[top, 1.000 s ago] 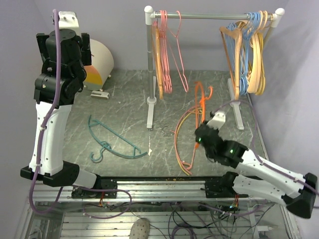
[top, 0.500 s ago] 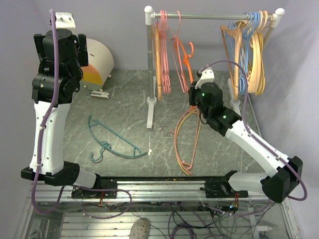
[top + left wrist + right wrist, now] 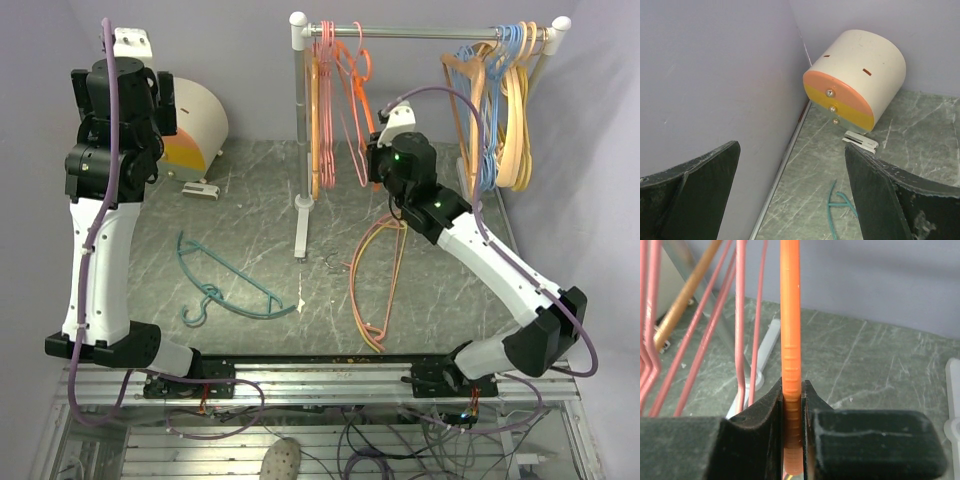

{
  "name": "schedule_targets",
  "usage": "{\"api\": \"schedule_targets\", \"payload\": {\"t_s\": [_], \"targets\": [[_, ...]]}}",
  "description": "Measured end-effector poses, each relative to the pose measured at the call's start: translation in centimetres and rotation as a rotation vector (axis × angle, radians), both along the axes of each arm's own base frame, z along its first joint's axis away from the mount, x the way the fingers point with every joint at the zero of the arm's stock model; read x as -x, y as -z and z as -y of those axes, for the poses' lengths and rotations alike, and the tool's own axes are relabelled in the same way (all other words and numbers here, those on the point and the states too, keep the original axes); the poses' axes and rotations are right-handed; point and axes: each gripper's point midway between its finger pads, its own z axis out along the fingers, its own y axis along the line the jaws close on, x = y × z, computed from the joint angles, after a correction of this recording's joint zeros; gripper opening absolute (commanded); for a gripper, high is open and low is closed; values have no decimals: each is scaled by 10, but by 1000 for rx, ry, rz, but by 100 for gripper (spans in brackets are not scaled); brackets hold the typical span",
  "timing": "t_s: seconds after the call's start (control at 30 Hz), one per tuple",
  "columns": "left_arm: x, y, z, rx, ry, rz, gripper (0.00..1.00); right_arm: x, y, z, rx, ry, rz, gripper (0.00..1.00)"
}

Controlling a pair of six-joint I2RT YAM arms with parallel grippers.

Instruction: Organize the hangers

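My right gripper point(image 3: 378, 160) is shut on an orange hanger point(image 3: 356, 72) and holds it up beside the pink hangers point(image 3: 329, 110) on the rack's rail point(image 3: 430, 32). Its hook is still just below the rail. In the right wrist view the orange hanger point(image 3: 790, 330) is pinched between my fingers, with the gripper point(image 3: 792, 407) closed tight and pink hangers point(image 3: 740, 315) to the left. A teal hanger point(image 3: 225, 285) and orange and yellow hangers point(image 3: 372, 285) lie on the table. My left gripper point(image 3: 160, 100) is raised at the back left, open and empty point(image 3: 790, 190).
A bunch of light-blue and tan hangers point(image 3: 497, 105) hangs at the rail's right end. The rack's left post point(image 3: 298, 130) and foot stand mid-table. A white cylinder with an orange and yellow face point(image 3: 195, 130) and a small white object point(image 3: 860, 141) sit at the back left corner.
My right arm has lifted the orange hanger off the table pile and carried it up and back toward the rail beside the pink hangers. The left arm has barely moved.
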Motion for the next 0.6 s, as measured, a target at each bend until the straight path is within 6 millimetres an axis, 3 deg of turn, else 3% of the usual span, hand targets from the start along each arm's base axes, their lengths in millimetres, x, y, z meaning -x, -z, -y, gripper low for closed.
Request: {"api": "schedule_targets", "payload": {"t_s": [0.2,0.4,0.6], "targets": [[-3,7,0,2,14,-18,97,-15,-25,-17,-23,-33,31,0],[-6,13,1,2,23,-37,97,-20,-10,-28,0,-45,-1,0],[-9,21,1,2,28,-57,96,-9,-12,-20,13,-34,-2,0]]}}
